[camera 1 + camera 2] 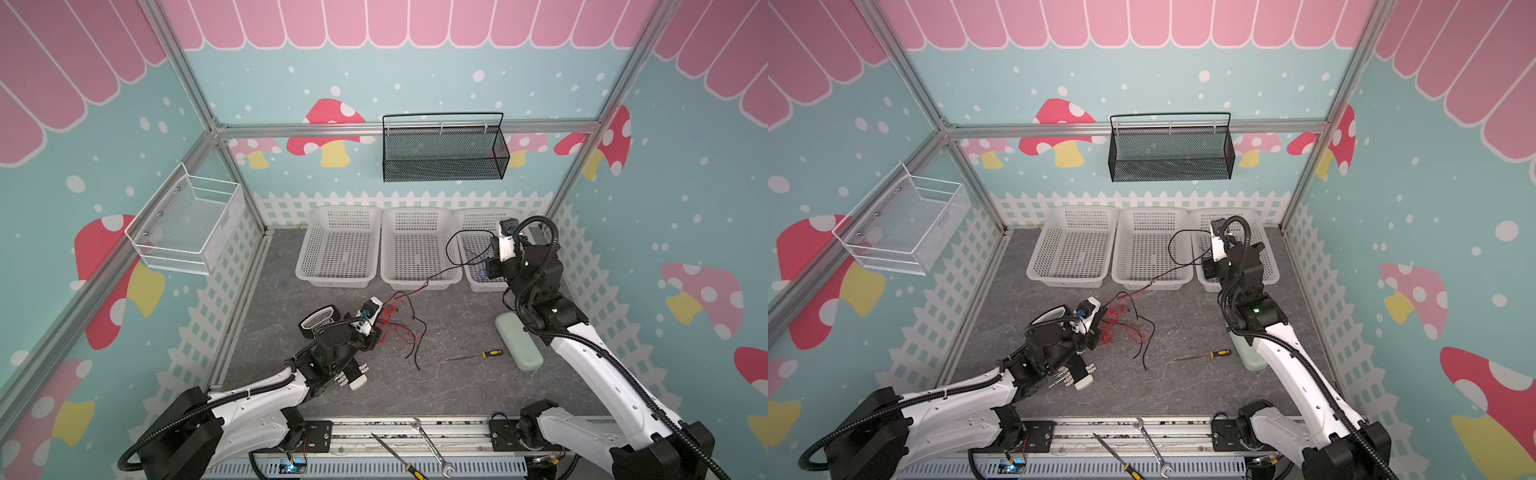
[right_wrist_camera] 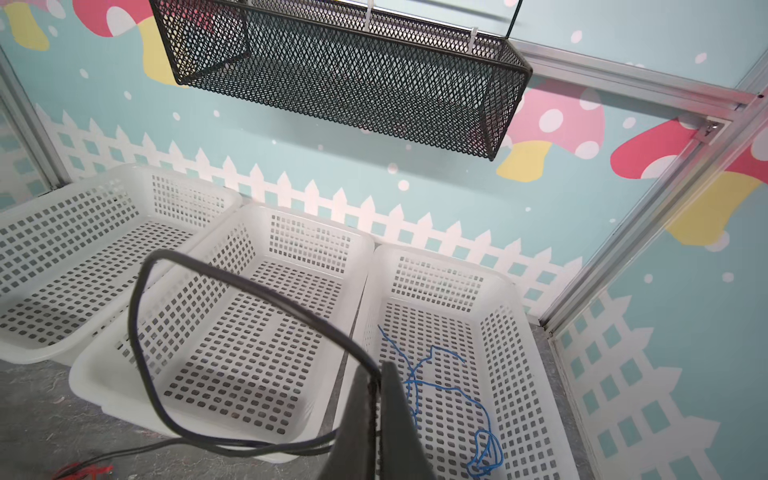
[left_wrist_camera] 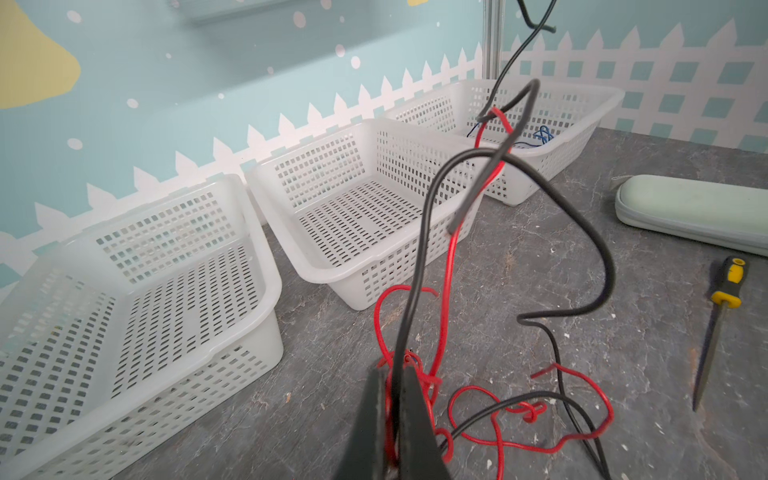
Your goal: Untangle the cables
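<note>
A tangle of red cable (image 1: pixel 395 326) lies on the grey table, with black cable (image 1: pixel 415 332) running through it. My left gripper (image 1: pixel 375 336) (image 3: pixel 395 374) is low at the tangle's left edge, shut on red and black strands together. From there the black cable (image 3: pixel 432 199) rises to my right gripper (image 1: pixel 493 249) (image 2: pixel 376 372). That gripper is raised over the left side of the right basket and is shut on the black cable, which forms a loop (image 2: pixel 141 316) beside it. A blue cable (image 2: pixel 449 386) lies loose in the right basket.
Three white baskets (image 1: pixel 303 257) (image 1: pixel 415 284) (image 1: pixel 482 286) line the back. A screwdriver (image 1: pixel 478 355) and a green case (image 1: pixel 519 345) lie at the right. A black mesh basket (image 1: pixel 444 153) and a white wire basket (image 1: pixel 187 224) hang on the walls. A wrench (image 1: pixel 430 446) rests on the front rail.
</note>
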Robot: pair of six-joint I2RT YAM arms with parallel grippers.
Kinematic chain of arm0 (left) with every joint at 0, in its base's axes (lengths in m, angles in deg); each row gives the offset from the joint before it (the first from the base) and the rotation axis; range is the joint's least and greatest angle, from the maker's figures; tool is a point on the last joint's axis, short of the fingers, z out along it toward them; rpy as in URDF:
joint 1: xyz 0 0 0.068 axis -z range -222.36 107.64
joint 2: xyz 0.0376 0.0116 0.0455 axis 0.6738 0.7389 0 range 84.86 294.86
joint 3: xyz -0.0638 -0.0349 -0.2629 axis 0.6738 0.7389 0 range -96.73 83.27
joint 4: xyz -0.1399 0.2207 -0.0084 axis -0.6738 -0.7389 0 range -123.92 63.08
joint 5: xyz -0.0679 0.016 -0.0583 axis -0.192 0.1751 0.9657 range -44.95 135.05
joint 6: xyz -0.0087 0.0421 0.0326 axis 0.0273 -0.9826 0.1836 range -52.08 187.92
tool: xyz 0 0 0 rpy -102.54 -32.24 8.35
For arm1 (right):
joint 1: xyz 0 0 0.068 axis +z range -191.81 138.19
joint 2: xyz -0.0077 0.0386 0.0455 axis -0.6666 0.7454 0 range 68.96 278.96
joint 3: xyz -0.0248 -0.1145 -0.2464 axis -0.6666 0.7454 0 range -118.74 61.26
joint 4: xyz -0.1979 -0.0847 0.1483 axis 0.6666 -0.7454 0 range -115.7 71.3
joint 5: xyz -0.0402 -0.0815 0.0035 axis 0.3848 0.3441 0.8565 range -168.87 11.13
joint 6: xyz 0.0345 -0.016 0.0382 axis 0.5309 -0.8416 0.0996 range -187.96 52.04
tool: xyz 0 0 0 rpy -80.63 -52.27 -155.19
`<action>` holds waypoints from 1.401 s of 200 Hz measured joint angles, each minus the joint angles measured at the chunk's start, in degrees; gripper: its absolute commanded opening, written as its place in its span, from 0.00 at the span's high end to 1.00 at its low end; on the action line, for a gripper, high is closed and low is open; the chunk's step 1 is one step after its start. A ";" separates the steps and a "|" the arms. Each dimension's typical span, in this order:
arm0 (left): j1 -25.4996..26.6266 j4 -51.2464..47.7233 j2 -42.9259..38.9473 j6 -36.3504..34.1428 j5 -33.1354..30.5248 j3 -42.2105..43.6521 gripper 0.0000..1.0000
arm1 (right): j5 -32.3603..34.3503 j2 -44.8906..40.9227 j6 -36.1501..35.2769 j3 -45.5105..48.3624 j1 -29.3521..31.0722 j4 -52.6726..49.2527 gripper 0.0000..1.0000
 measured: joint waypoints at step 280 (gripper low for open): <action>-2.93 -1.77 1.22 5.27 8.50 -0.17 1.00 | -12.94 6.08 -4.13 -8.13 -5.53 6.75 1.00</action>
